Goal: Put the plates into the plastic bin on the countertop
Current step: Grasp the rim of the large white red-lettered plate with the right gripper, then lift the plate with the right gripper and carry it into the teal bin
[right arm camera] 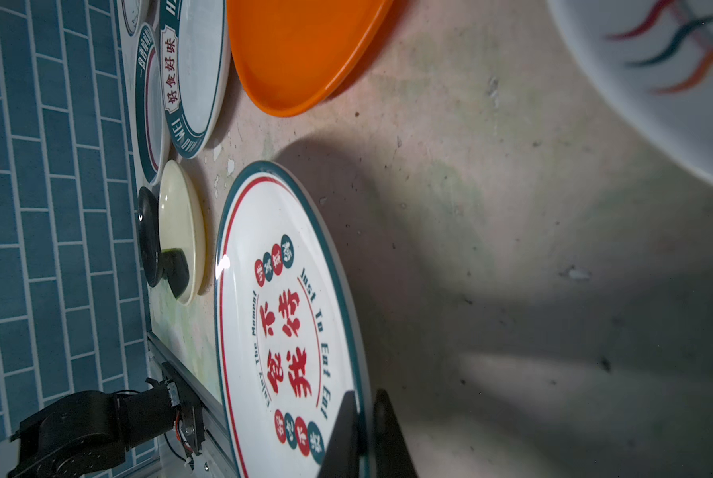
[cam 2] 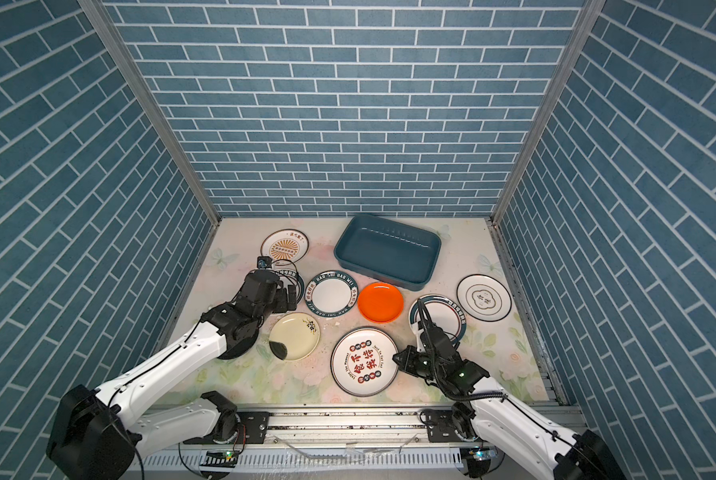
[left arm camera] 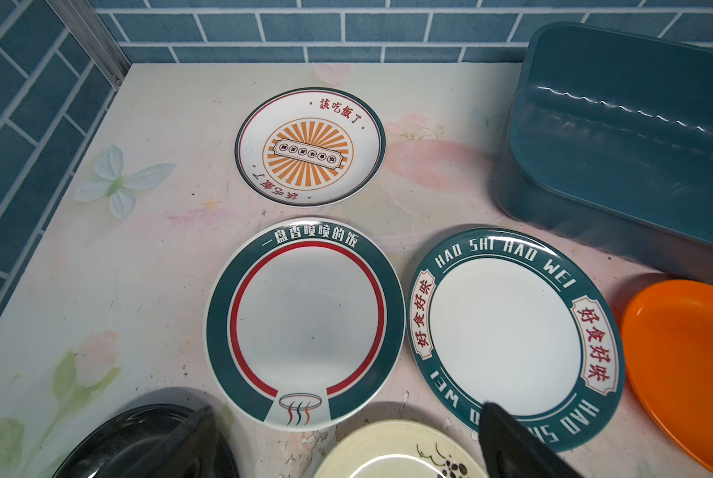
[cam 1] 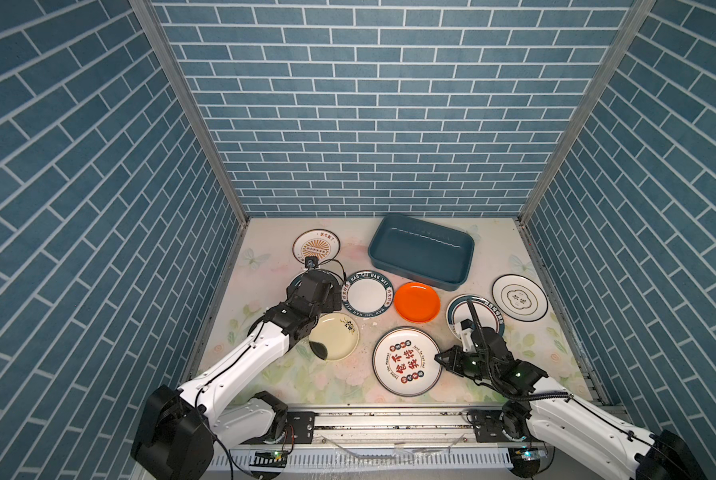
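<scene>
Right wrist view made it plain: the right gripper (right arm camera: 364, 397) was clamped on the rim of the red-character plate (right arm camera: 288, 331), one finger on each side of the edge and almost no gap between them. Whether the plate had left the countertop (cam 1: 339, 384) I could not tell.

In both top views the bin (cam 1: 420, 251) stood with no plates in it, its long axis running across the arms' reach and slightly skewed. The held plate (cam 1: 406, 360) lay well short of the bin's near wall, with the orange plate (cam 1: 416, 302) between them and almost touching that wall. To my eye the carry would have to rise, pass over the orange plate and clear the near wall before the plate could come down flat.

The left gripper (left arm camera: 346, 407) hung with its jaws wide apart above the red-ringed plate (left arm camera: 305, 327), off the bin's left end and holding nothing. I judged the right arm to be the one placed to deliver.
</scene>
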